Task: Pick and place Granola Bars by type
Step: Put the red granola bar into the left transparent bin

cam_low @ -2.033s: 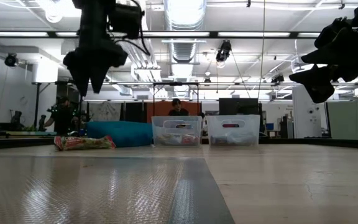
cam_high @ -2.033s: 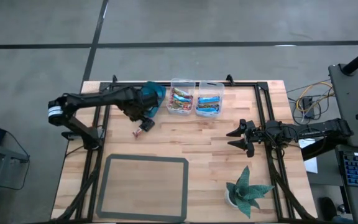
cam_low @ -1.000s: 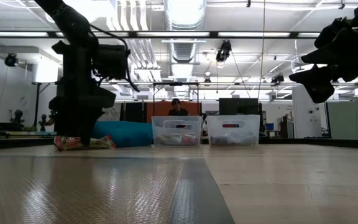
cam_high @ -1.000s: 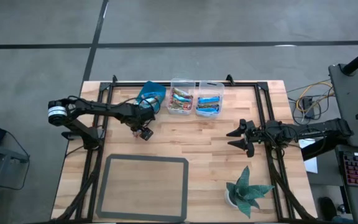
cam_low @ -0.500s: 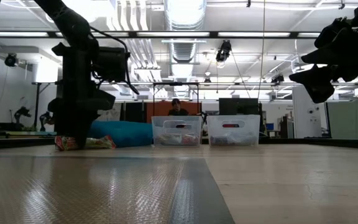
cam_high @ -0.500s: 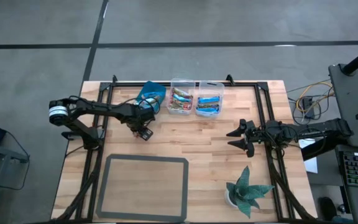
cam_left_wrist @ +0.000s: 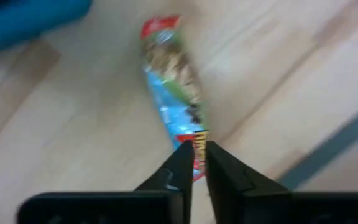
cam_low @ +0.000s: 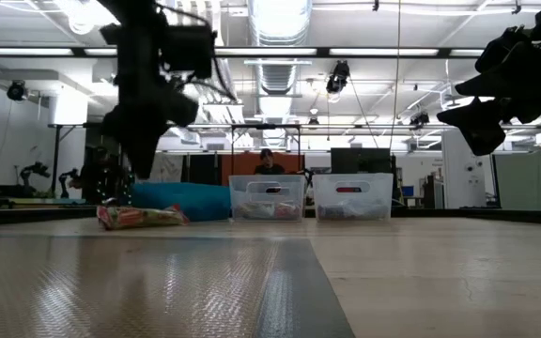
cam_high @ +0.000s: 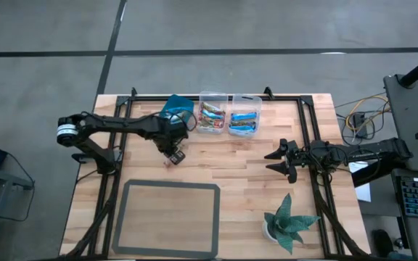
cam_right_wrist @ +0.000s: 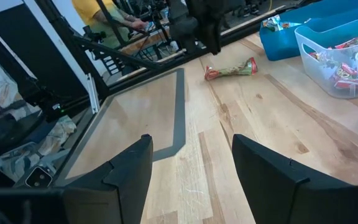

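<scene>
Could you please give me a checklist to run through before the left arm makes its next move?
1. Bar gripped: not ok. The left tool is shut and hangs above the granola bar, which lies on the table.
2. Bar reachable: ok, alone on bare wood near the teal bin.
3. Matching bin: ok, the clear bin holds similar reddish bars.
4. Right tool out of the way: ok, open, over the table's right side.
5. Wrapper intact: cannot tell.

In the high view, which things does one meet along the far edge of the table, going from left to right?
Teal bin → clear bin with reddish-brown bars → clear bin with blue bars.
</scene>
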{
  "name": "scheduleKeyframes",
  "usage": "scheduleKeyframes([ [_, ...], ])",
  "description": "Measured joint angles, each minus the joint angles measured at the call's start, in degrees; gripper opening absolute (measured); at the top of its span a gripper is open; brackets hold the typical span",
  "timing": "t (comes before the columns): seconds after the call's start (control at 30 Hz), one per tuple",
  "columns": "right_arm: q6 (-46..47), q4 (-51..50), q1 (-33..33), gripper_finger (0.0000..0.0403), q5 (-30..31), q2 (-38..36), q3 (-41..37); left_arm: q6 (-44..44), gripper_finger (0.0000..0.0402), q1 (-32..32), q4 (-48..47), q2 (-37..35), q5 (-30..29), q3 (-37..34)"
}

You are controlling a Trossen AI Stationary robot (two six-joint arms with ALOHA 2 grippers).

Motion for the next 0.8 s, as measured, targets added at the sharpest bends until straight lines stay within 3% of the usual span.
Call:
scheduleKeyframes([
  [0.07, 0.00, 0.00, 0.02, 0.0210, 0.00, 0.00, 0.00, 1.14, 0.0008, -0.22, -1.51, 0.00, 0.35, 2.80],
  [0.27, 0.00, 0.00, 0.02, 0.0210, 0.02, 0.00, 0.00, 1.84, 0.0000, -0.22, -4.16, -0.02, 1.49, 8.27],
  [0.67, 0.00, 0.00, 0.00, 0.0210, 0.02, 0.00, 0.00, 0.61, 0.0000, -0.31, -6.02, -0.02, 1.60, 7.81],
  [0.8, 0.00, 0.00, 0.02, 0.0210, 0.01, 0.00, 0.00, -3.67, 0.0001, -0.31, -2.82, -0.02, 1.60, 4.70],
])
